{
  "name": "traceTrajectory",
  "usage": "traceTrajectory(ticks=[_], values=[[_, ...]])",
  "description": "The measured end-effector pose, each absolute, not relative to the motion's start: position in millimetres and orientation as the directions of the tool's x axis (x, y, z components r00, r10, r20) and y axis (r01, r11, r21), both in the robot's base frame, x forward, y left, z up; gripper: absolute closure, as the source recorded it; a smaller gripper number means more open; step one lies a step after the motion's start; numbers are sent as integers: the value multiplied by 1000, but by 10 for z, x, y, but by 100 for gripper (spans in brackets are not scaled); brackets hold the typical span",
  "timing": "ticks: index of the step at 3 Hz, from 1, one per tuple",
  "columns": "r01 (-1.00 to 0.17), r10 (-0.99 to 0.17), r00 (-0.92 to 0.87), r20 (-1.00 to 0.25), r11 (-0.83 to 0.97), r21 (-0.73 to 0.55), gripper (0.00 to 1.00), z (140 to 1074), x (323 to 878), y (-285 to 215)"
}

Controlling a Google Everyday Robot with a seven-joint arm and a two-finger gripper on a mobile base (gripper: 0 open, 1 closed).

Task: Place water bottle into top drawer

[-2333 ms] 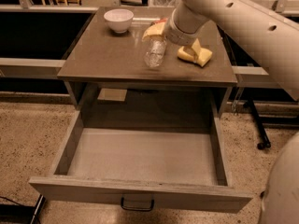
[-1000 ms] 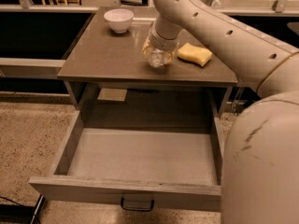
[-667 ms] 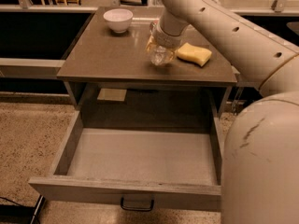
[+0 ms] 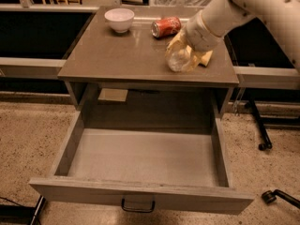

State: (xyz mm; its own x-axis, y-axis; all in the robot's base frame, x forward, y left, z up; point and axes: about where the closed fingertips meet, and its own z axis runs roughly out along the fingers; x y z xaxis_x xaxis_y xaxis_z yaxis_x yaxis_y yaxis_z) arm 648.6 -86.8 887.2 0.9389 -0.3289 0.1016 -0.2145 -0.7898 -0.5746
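i find the top drawer [image 4: 140, 156] pulled well out from under the tabletop [image 4: 117, 55]. its flat grey bottom faces up and its small dark handle [image 4: 138, 205] is centred on the front panel.

the hand [image 4: 183, 53] is above and behind the drawer's right rear corner, over the front right part of the tabletop. it sits at the end of the white arm [image 4: 243, 8], which reaches in from beyond the drawer's right side. its yellowish fingers [image 4: 176, 40] are closed around the water bottle [image 4: 175, 61], gripping it.

the bottle is tilted, with its rounded clear end turned toward the drawer's front. i cannot tell whether it touches the tabletop or is held just off it. it is outside the drawer, higher than the drawer's rear wall and behind it.

a yellow sponge [image 4: 206, 57] shows as a sliver just past the hand, toward the drawer's right side. a red soda can [image 4: 166, 26] lies on its side farther behind the drawer than the hand. a white bowl [image 4: 119, 19] stands upright, far behind the drawer's left half. a flat tan piece [image 4: 112, 95] lies in the shadow just behind the drawer's left rear corner.
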Motion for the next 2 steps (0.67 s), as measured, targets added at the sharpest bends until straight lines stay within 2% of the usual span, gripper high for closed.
traceTrajectory(ticks=[1,2], values=[[-238,-319,948,20,-748,-619,100,8738,5793,-1003],[-320,-363,930,-46,-744,-586,100,8388,5495,-1350]])
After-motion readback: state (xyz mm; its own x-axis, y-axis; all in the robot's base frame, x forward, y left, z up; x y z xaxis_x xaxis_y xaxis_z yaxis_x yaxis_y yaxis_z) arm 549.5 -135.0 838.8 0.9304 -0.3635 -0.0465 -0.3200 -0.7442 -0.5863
